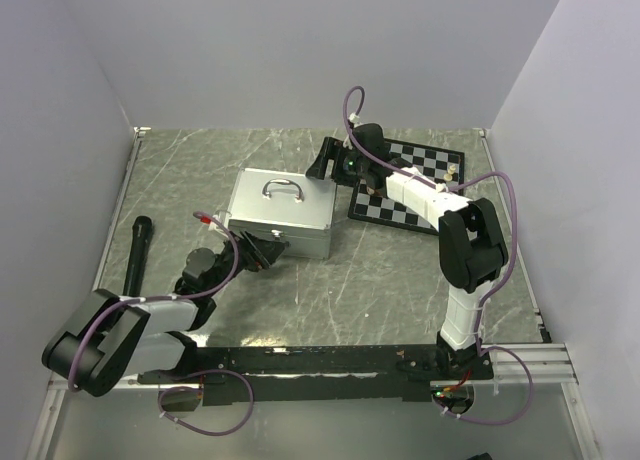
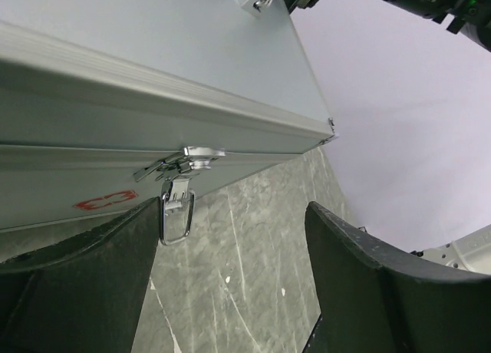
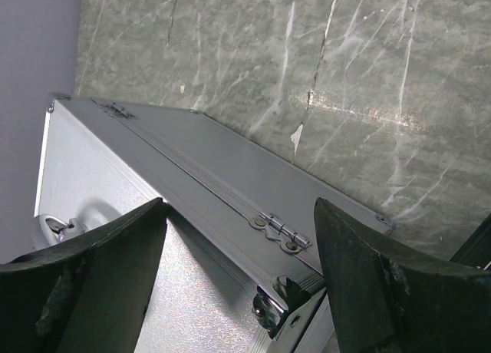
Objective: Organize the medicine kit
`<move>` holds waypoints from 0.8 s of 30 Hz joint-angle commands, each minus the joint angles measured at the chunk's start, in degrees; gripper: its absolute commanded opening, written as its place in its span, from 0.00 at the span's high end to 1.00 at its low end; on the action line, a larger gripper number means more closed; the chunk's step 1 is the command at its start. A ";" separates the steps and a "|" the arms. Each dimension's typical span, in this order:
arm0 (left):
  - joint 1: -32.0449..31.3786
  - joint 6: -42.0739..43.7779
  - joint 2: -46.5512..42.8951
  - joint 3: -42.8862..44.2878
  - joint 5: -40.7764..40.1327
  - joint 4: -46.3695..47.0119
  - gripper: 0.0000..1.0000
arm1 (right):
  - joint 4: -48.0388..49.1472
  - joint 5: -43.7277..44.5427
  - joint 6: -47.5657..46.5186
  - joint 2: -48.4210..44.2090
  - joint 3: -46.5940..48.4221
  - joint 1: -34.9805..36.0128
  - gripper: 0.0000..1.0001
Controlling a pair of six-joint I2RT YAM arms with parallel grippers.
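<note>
Plainly, the medicine kit (image 1: 280,215) sits closed mid-frame; left gripper (image 2: 234,245) gapes beside its latch (image 2: 180,169), right gripper (image 3: 239,245) spread at the hinge (image 3: 280,232); a clumsy nudge could shove the kit, latch unopened

The premises are presenting as a robotics test cell rather than a lived-in room. Plain pale panel walls (image 1: 300,50) are enclosing a grey-green marble-patterned tabletop (image 1: 380,280) on three sides. Two black-and-white jointed robot arms (image 1: 465,245) are standing bolted to a black mounting rail (image 1: 320,359), which is running along the near edge on a silver aluminium frame (image 1: 555,365).
</note>
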 commanded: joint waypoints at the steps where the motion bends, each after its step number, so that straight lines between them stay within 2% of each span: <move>1: -0.26 -0.27 -0.80 0.62 0.60 4.87 0.22 | -0.59 -1.94 0.98 -3.33 -1.35 1.42 0.16; 12: -0.26 -0.70 0.25 1.41 2.26 3.20 0.23 | -1.21 -1.59 0.80 -3.42 -1.09 1.42 0.16; 24: -0.26 -0.62 -1.42 2.02 3.67 -2.60 0.22 | -1.30 -1.59 0.98 -3.33 -1.09 1.42 0.16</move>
